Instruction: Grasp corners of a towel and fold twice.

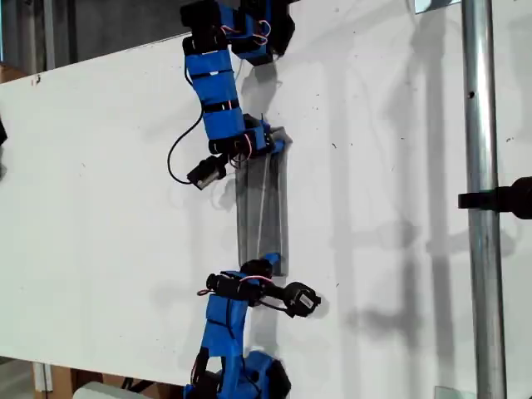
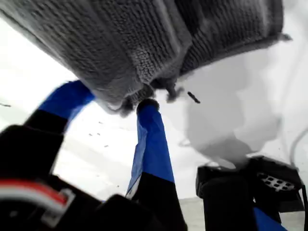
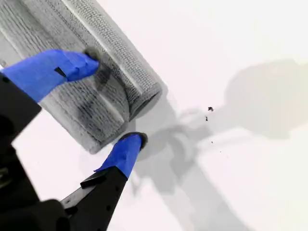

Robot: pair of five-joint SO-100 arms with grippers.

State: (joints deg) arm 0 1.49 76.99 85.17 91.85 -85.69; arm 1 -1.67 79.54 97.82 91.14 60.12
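Both arms (image 1: 218, 91) are blue plastic with black motor blocks, thin black and red cables, blue-tipped fingers (image 3: 126, 149).

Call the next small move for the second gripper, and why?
Probably close my second gripper on the towel. Its jaws stand open, straddling the towel's end, which lies flat on the table, while my first gripper seems already pinched on the other end, held clear of the table.

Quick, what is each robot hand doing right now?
My first hand: shut on the towel, lifting its edge.
My second hand: open, fingers astride the towel's end, not pinching it yet.
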